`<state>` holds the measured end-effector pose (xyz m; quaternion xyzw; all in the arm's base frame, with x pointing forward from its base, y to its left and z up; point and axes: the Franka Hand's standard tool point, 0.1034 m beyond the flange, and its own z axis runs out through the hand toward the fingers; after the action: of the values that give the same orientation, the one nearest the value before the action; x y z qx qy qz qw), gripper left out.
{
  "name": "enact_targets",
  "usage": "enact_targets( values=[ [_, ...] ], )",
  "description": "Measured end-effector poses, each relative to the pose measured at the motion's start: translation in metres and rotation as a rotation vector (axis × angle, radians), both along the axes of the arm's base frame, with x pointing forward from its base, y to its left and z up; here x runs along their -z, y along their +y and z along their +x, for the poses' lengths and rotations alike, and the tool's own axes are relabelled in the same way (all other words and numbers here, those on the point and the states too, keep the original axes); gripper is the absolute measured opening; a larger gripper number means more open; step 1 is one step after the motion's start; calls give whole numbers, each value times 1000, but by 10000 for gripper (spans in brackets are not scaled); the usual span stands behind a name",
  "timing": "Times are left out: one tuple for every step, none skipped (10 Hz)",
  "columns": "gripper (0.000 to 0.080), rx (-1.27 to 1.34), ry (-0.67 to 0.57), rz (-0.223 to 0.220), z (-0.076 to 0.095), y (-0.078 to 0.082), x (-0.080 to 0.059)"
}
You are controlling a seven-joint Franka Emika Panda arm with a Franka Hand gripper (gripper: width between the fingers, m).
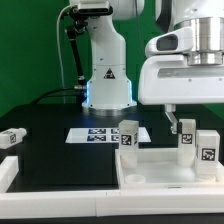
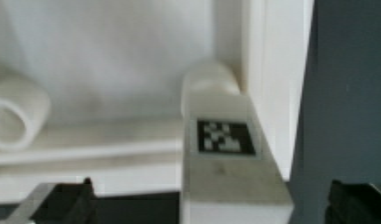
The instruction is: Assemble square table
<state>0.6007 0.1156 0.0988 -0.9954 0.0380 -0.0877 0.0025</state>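
The slab [image 1: 160, 168] lies on the black desk [image 1: 50, 120] in the lower right of the exterior view, with tagged legs [image 1: 128, 135] standing along its far rim. The jaws hang over the near rim, spread wide apart; in the wrist view one leg [image 2: 222, 150] sits midway between the dark fingertips [image 2: 62, 198], touching neither

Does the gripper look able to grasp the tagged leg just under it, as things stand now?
Probably yes: in the wrist view the leg sits between the open fingers of the gripper, though the tabletop rim close beside it may hinder one finger.
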Motion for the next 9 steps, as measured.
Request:
enact_targets(
  values=[
    [649, 5, 81, 6, -1, -2, 0],
    [649, 13, 184, 10, -3, -6, 1],
    [649, 23, 244, 13, 1, -11, 2],
    [649, 38, 285, 16, 8, -16, 2],
    [649, 42, 273, 16, 15, -13, 3],
    [649, 68, 253, 20, 19, -5, 3],
    [649, 78, 234, 26, 23, 2, 3],
    [649, 88, 208, 28, 27, 5, 4],
    [649, 101, 183, 31, 30, 10, 5]
  ],
)
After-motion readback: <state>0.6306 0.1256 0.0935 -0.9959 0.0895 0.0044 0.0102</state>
